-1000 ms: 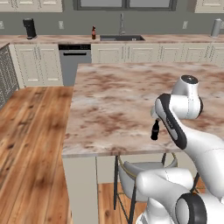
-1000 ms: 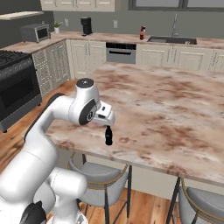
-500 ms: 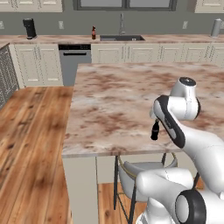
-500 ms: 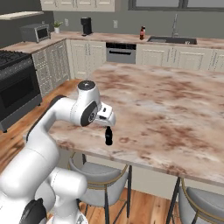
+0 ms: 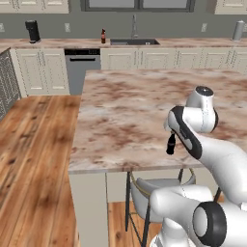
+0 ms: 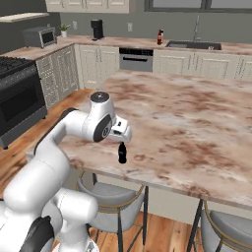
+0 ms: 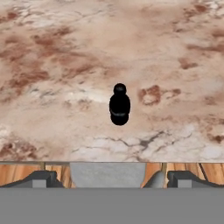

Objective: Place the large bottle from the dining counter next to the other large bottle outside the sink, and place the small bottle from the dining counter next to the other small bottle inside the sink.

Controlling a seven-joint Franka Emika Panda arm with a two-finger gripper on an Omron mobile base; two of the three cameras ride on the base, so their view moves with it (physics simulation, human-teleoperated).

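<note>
Little has changed over the last second: the gripper still hangs above the small bottle, jaws wide apart, empty. The bottle stands upright near the dining counter edge. Pickup not begun; the sink lies well away.

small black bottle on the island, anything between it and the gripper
Nothing visible. In the hand view the small black bottle stands upright on bare marble of the dining counter, centred ahead of the open gripper, with no other object between them.

The white arm folds back low, its pincer pointing straight down, jaws spread wide, gripping nothing
</note>
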